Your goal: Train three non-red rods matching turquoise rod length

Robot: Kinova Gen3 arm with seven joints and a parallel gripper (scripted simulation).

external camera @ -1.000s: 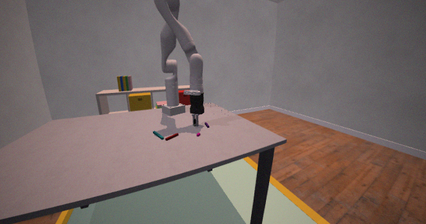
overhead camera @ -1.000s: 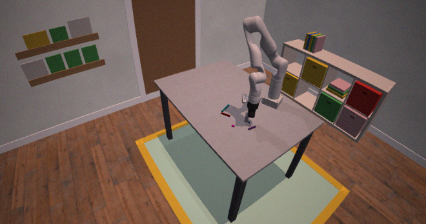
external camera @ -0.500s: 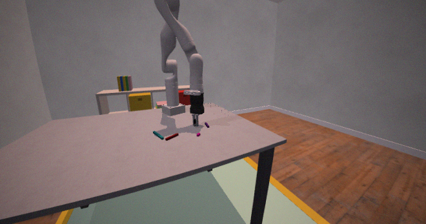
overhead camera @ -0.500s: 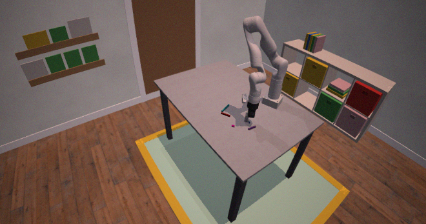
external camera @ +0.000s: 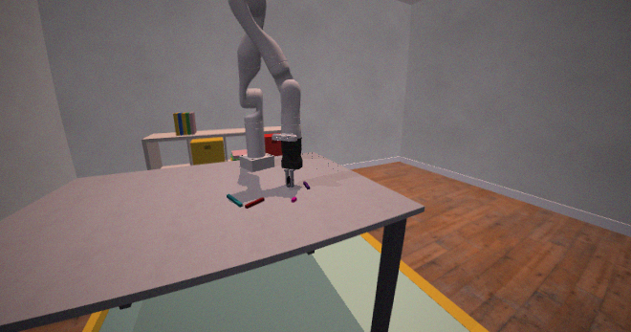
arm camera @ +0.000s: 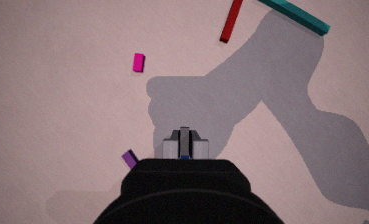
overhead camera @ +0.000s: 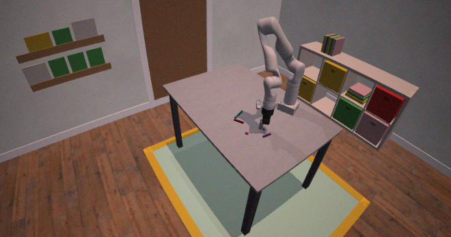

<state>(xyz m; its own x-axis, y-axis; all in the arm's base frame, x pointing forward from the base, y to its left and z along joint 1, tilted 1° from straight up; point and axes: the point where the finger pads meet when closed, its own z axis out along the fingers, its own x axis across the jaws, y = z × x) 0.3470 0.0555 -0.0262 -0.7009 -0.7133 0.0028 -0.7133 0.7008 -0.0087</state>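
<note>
My gripper [arm camera: 184,139] points straight down, low over the table, and is shut on the grey rod [arm camera: 185,141], which shows as a grey strip between the two fingers. A bit of the blue rod [arm camera: 185,157] shows right at the grey rod's near end, mostly hidden by the gripper body. The purple rod [arm camera: 130,159] lies tilted just left of the fingers, partly hidden. The magenta rod [arm camera: 139,62] lies further out. The red rod [arm camera: 231,21] and the turquoise rod [arm camera: 296,16] lie beyond, close together. In the top view the gripper [overhead camera: 262,126] stands just behind the purple rod, with the magenta rod [overhead camera: 247,132] to its front left.
The arm's base [overhead camera: 288,106] stands on the table just behind the gripper. A shelf unit with coloured bins [overhead camera: 352,92] stands beyond the table's right edge. The arm's shadow falls across the table toward the red and turquoise rods.
</note>
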